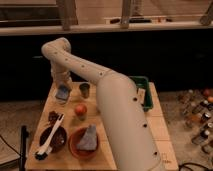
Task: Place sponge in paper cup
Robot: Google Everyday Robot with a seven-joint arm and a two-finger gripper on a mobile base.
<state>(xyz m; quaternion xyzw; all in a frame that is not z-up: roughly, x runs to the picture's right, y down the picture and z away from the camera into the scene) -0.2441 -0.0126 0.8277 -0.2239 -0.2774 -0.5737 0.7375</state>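
My gripper (62, 93) hangs at the far left of the wooden table (125, 150), at the end of the long white arm. It holds a small light-blue sponge (62, 92) well above the table top. The paper cup (85, 90) stands upright just right of the gripper, a short gap away. The sponge is outside the cup.
An orange fruit (80, 110) lies in front of the cup. A red bowl (77, 149) with a grey-blue crumpled item sits at the front. A dark bowl (56, 141) with a brush is front left. A green bin (144, 90) stands at the back right. The arm covers the table's right half.
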